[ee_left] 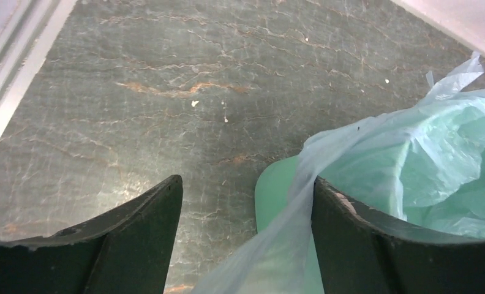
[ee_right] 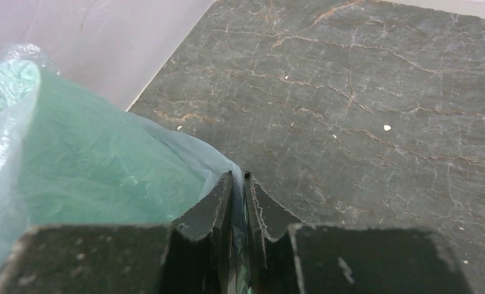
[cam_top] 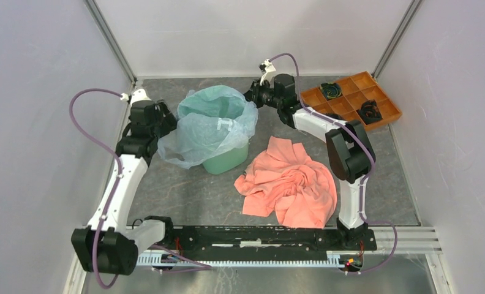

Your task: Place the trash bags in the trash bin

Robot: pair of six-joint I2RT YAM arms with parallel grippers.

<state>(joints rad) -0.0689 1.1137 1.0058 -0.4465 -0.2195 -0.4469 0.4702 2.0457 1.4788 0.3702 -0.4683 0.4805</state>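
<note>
The mint-green trash bin stands at mid-table with the pale blue-grey trash bag draped in and over its rim. My right gripper is at the bin's far right corner, shut on the bag's edge; plastic shows between the jaws. My left gripper is at the bin's left side, open. In the left wrist view a strand of the bag runs between the fingers, against the right one, over the bin's rim.
A salmon-pink cloth lies crumpled right of the bin. An orange compartment tray with dark items stands at the back right. White walls close in the back and both sides.
</note>
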